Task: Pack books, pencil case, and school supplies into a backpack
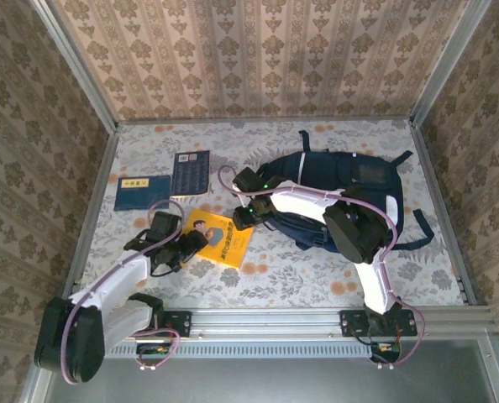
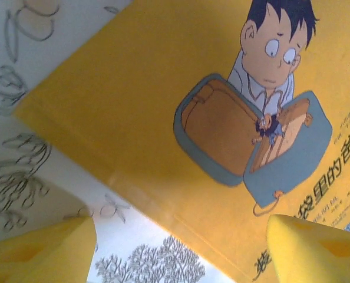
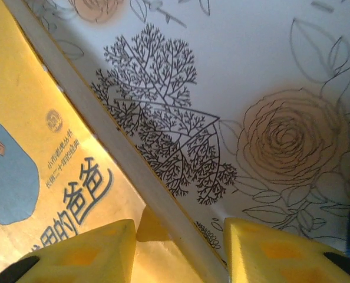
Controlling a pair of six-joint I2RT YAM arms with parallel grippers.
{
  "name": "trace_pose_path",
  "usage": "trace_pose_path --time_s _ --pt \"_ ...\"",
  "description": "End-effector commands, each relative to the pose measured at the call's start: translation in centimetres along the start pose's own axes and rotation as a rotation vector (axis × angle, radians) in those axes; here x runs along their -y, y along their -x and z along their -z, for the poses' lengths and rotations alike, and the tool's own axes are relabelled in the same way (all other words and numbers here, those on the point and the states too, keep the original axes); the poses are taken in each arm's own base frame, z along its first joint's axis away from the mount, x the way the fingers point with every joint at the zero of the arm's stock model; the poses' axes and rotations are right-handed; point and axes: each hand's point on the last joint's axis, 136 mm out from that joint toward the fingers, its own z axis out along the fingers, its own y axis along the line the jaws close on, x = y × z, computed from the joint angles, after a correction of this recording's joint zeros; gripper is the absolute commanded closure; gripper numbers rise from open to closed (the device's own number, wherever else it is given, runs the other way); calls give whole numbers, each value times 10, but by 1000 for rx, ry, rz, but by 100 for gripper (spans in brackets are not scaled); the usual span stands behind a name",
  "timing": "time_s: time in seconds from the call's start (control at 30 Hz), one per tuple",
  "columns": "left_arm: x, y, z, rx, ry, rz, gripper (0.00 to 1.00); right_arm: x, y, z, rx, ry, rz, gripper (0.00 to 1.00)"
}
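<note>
The orange-yellow book (image 1: 218, 238) with a cartoon figure lies flat at centre-left. My left gripper (image 1: 189, 243) is open at its left edge. In the left wrist view that gripper (image 2: 181, 236) straddles the edge of the book (image 2: 163, 106), one finger over the cloth and one over the cover. My right gripper (image 1: 244, 220) is open at the book's right edge. Its yellow fingers (image 3: 81, 253) stand either side of the book's page edge (image 3: 122, 153). The navy book (image 1: 191, 172) and blue book (image 1: 143, 193) lie behind. The backpack (image 1: 325, 172) lies at right. Pencil case and school supplies are out of view.
The floral tablecloth (image 1: 317, 277) covers the table. Wallpapered walls (image 1: 258, 59) close in the back and both sides. A metal rail (image 1: 266, 323) runs along the near edge between the arm bases. The right arm reaches across the backpack's front.
</note>
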Motion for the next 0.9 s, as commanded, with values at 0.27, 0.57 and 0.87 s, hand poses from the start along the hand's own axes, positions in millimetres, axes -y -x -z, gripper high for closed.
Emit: trace_pose_path --time_s 0.27,0.57,0.87 --pt "56 18 -15 -15 -138 -95 25 -43 -67 -8 -127 193 52 59" --pt "46 12 -22 -43 -103 -111 25 -53 -69 3 -99 194 9 57" --pt "47 8 -16 -49 -120 -136 25 -47 -34 -7 -64 215 -201 55"
